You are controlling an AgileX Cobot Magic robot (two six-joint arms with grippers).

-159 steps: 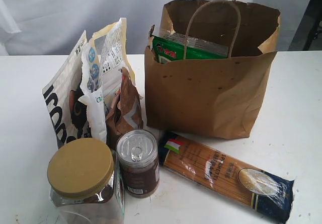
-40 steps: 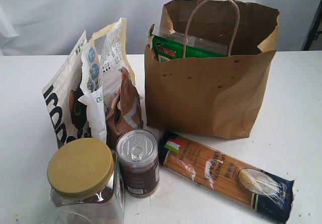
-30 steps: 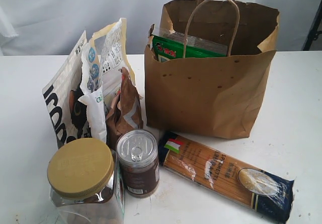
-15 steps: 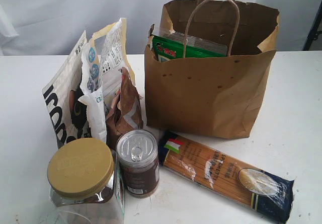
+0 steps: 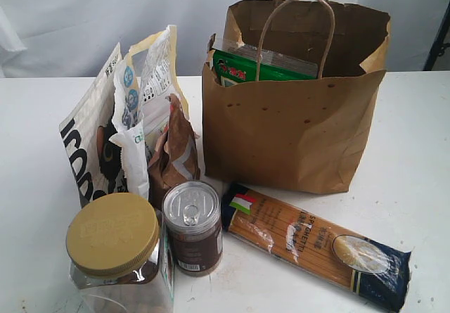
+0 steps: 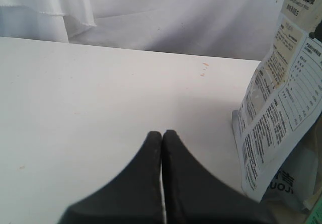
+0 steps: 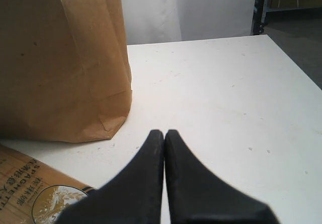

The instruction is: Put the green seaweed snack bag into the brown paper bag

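Note:
The brown paper bag (image 5: 295,126) stands upright at the back right of the white table, its loop handle raised. The green seaweed snack bag (image 5: 242,70) sits inside it, its top edge and red characters showing above the rim. Neither gripper shows in the exterior view. My left gripper (image 6: 162,133) is shut and empty over bare table, beside a white printed packet (image 6: 279,108). My right gripper (image 7: 164,132) is shut and empty, well above the table beside the paper bag's wall (image 7: 65,63).
A blue spaghetti packet (image 5: 316,243) lies in front of the paper bag. White snack packets (image 5: 133,109), a small crumpled brown pouch (image 5: 174,155), a tin can (image 5: 192,225) and a yellow-lidded jar (image 5: 116,253) crowd the left front.
The paper bag's handle and rim have shifted slightly since the oldest frame. Nothing else has moved in the last second.

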